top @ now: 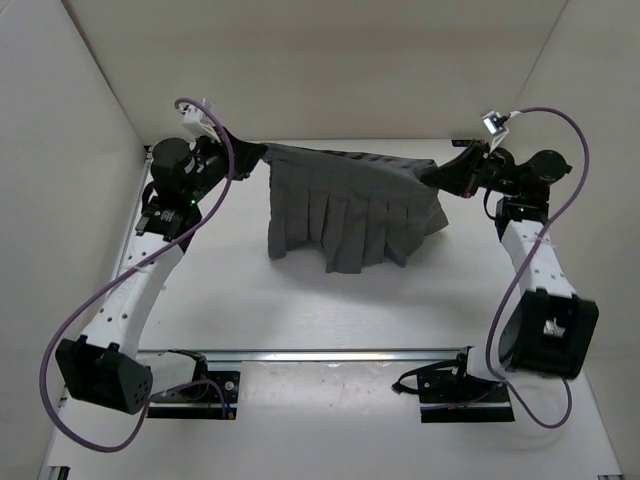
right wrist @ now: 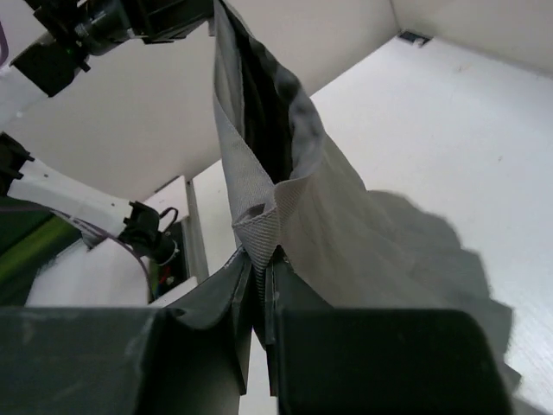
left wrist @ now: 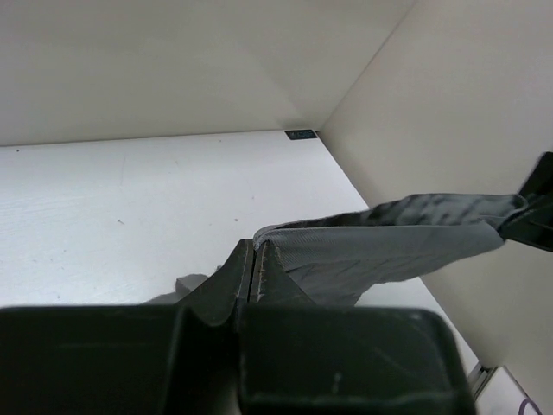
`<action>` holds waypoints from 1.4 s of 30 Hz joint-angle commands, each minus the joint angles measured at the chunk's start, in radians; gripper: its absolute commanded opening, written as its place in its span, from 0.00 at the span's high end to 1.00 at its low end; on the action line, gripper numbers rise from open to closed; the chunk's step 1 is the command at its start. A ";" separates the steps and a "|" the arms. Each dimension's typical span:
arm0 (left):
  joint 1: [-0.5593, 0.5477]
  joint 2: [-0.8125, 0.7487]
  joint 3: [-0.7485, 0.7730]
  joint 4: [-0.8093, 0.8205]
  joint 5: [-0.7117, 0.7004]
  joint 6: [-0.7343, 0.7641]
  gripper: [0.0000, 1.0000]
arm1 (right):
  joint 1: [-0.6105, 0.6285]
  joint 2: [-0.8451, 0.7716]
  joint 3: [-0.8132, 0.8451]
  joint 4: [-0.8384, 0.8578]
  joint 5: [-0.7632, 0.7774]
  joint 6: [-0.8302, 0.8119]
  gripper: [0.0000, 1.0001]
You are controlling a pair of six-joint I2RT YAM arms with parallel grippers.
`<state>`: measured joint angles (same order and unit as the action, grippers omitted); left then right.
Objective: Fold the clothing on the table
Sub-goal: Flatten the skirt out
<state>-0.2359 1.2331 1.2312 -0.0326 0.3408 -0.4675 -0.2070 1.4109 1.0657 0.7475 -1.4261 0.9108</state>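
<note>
Over the far half of the table (top: pixel 300 310), the skirt (top: pixel 345 205) is held up by its waistband, stretched between both grippers, with the pleated hem hanging down. The left gripper (top: pixel 250 152) is clamped tight on one waistband end; the right gripper (top: pixel 432 175) is pinched closed on the other.

I see a plain white back wall (top: pixel 320 70); a left wall (top: pixel 50 180) and right wall (top: pixel 605 110) meet its two ends, evenly lit.
</note>
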 commanded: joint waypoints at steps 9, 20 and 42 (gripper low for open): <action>0.009 -0.184 0.177 -0.121 -0.045 0.032 1.00 | -0.066 -0.314 0.154 -0.318 0.047 -0.210 1.00; 0.026 0.095 -0.018 -0.001 -0.054 -0.049 1.00 | -0.014 0.164 0.120 -0.203 0.061 -0.075 1.00; 0.056 0.556 -0.025 0.072 -0.040 -0.056 1.00 | 0.172 1.103 1.252 -1.438 0.652 -0.892 0.40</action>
<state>-0.1867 1.8156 1.2007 0.0078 0.2958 -0.5236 -0.0475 2.4462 2.2562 -0.4797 -0.8188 0.1249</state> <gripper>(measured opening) 0.028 0.608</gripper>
